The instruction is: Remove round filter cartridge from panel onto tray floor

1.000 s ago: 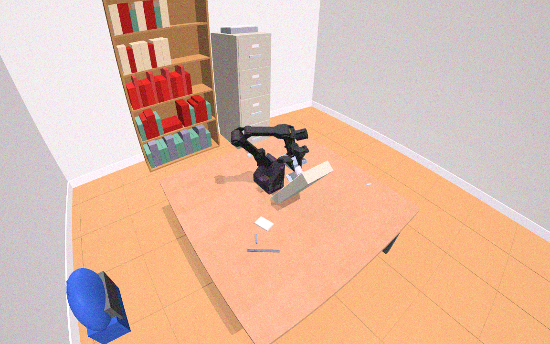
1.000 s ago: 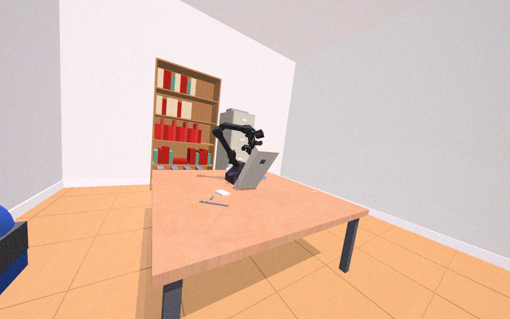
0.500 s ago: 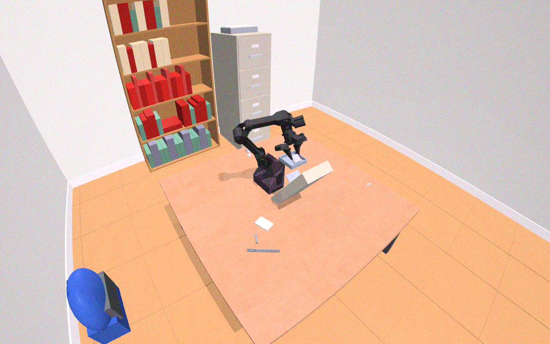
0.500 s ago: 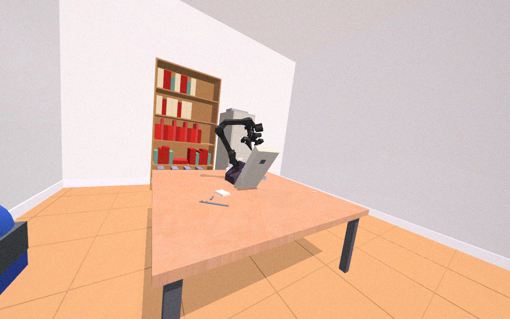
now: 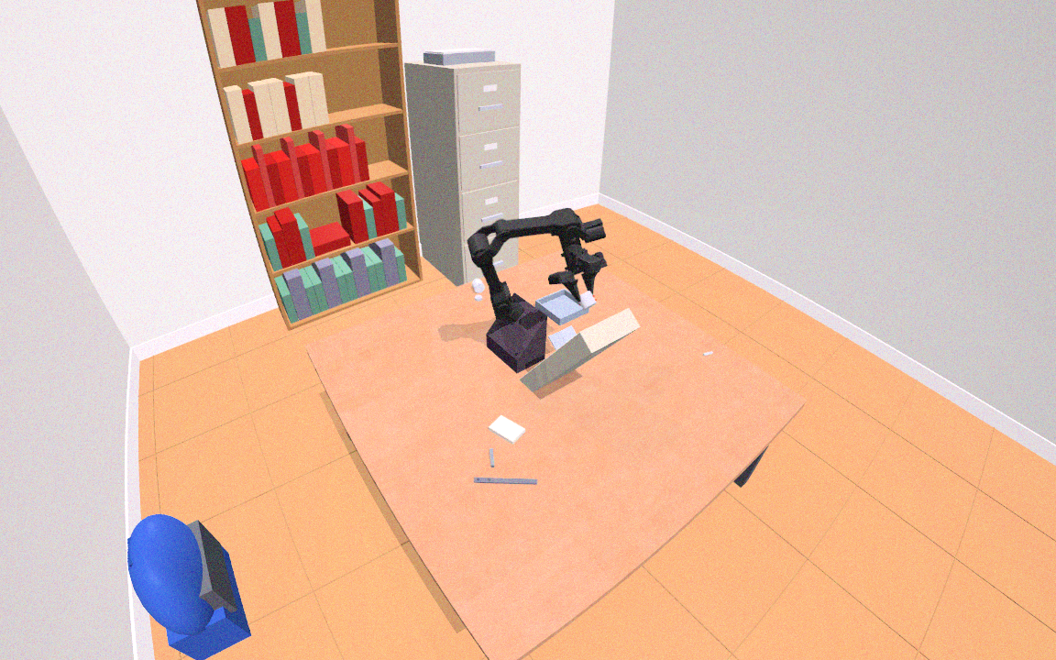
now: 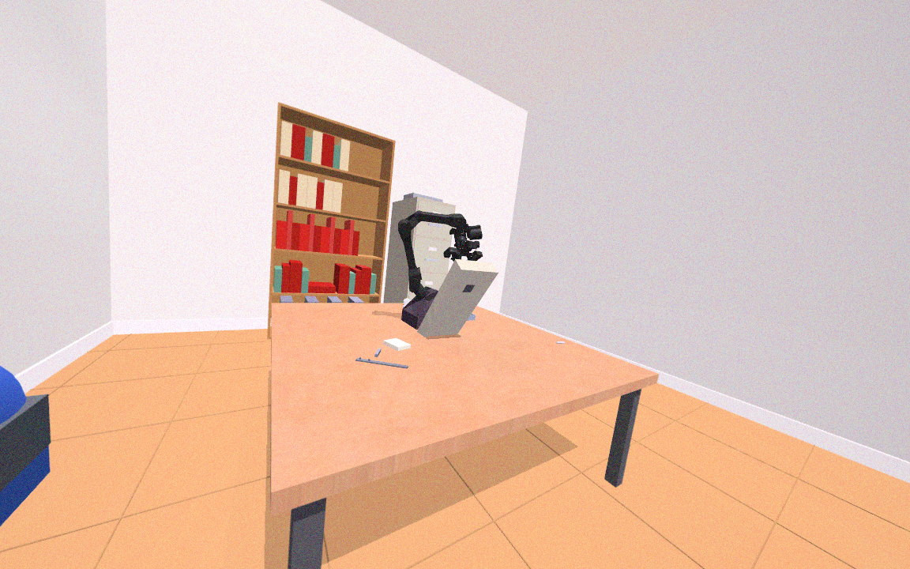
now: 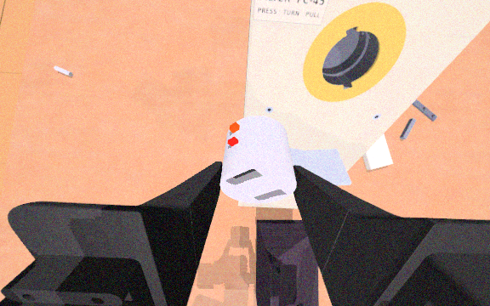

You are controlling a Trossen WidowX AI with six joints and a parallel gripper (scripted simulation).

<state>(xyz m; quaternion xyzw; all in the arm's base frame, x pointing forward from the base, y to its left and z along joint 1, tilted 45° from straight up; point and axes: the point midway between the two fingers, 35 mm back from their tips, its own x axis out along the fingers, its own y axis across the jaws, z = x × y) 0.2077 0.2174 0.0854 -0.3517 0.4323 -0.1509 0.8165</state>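
The white round cartridge is out of the panel, with two slots on its near end face and two red-orange marks on its side. My gripper is shut on it, one finger on each side. In the top view it shows at the right edge of the light blue tray; its exact height is unclear. The tilted cream panel has an empty dark socket inside a yellow ring. In the exterior view the panel hides the cartridge.
A pale blue flat piece lies by the panel's lower end, near the arm's base. A white block, a long grey bar and a small white piece lie farther off.
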